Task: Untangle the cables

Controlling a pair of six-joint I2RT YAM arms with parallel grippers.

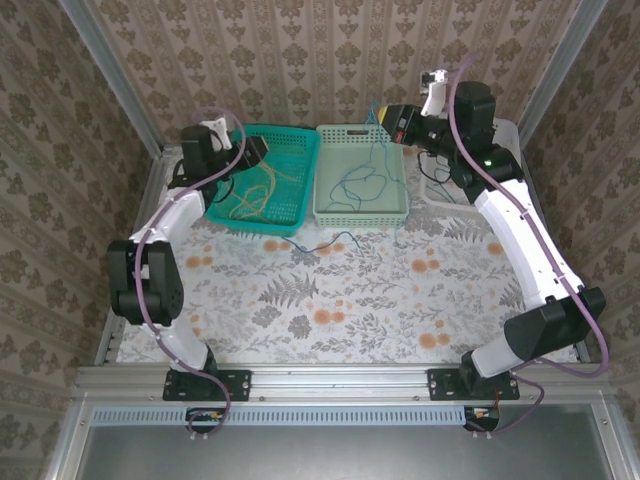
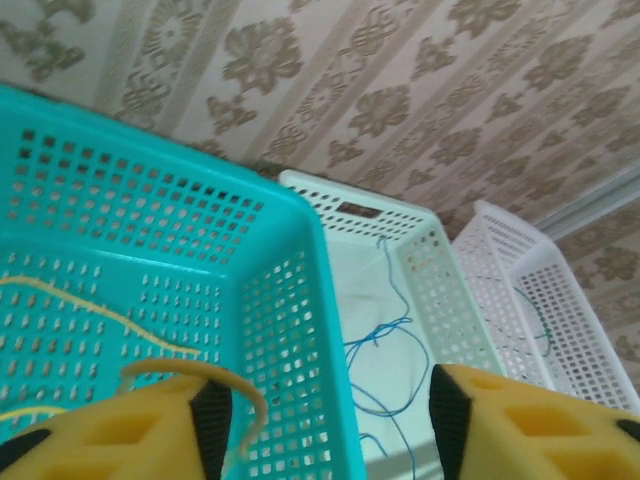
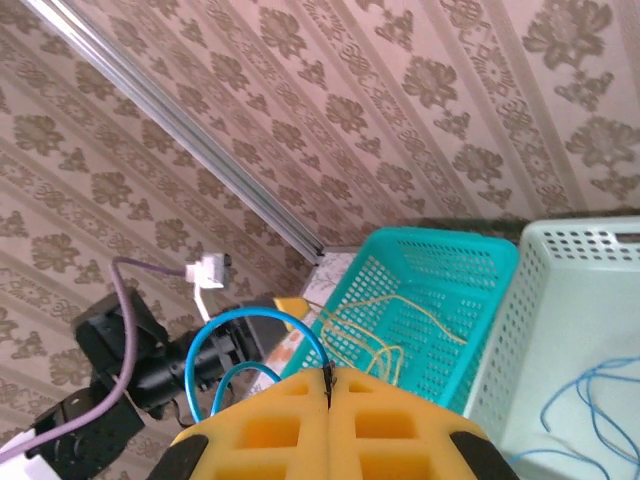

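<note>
One risk: right fingers (image 3: 290, 425) clenched on blue cable (image 3: 255, 314) (looped) may tighten knots; left fingers (image 2: 130, 425) released near yellow cable (image 2: 247, 395).

**Wallpaper overload in this little booth**

Beige damask wallpaper (image 1: 330, 60) on all three sides, stripes and medallions everywhere. Silver metal posts (image 1: 113, 80) run up the back corners. Down below there's a pale cloth (image 1: 350, 300) with ferns and orange flowers, and a metal rail (image 1: 340, 381) along the near edge. Light's soft and even.
</note>
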